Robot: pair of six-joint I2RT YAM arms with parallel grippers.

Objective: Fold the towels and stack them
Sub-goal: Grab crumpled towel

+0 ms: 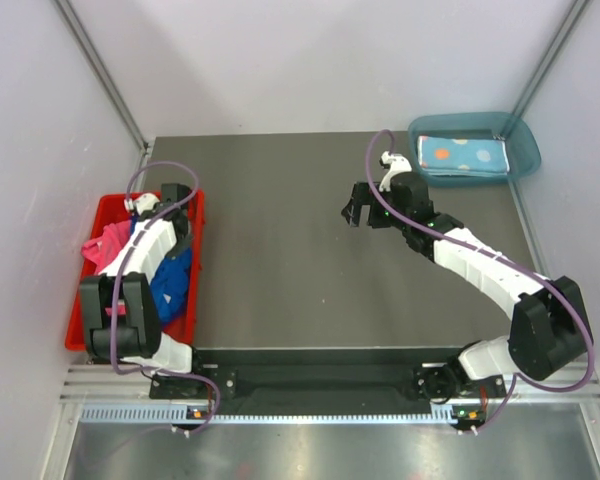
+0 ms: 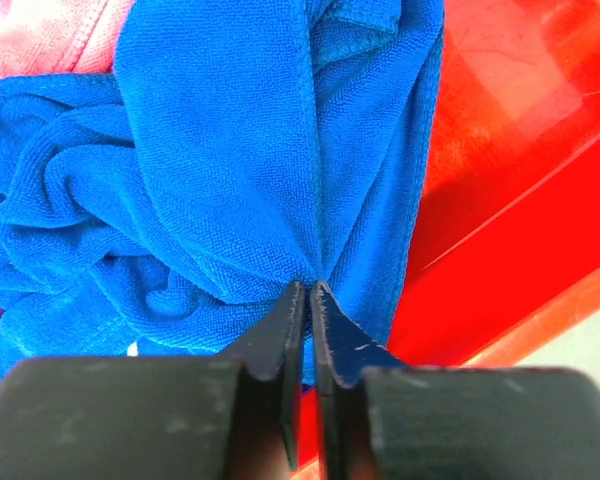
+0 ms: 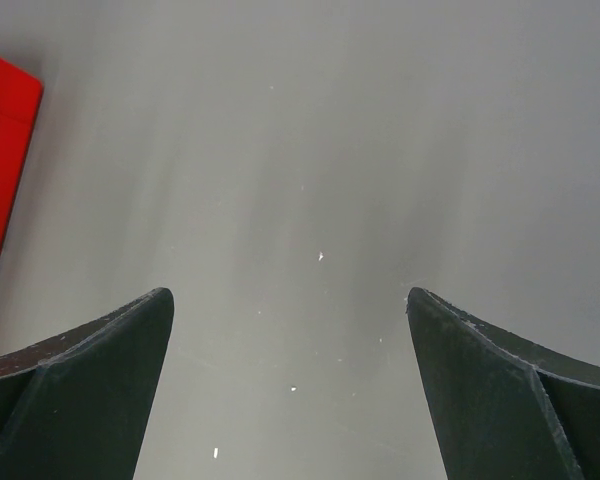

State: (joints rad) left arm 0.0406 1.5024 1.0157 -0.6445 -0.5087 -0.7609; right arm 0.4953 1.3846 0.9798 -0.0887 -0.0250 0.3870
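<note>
A crumpled blue towel (image 2: 210, 170) lies in the red bin (image 1: 90, 300) at the table's left, next to a pink towel (image 1: 105, 243). My left gripper (image 2: 308, 288) is shut on a fold of the blue towel inside the bin; it shows in the top view (image 1: 170, 262) under the arm. A folded blue towel with coloured dots (image 1: 462, 154) lies in the teal bin (image 1: 520, 140) at the back right. My right gripper (image 3: 290, 300) is open and empty above the bare table; it shows in the top view (image 1: 358, 212).
The red bin's wall (image 2: 510, 180) fills the right of the left wrist view; its corner (image 3: 0, 160) shows in the right wrist view. White enclosure walls stand on both sides and behind. The grey table (image 1: 280, 280) lies between the bins.
</note>
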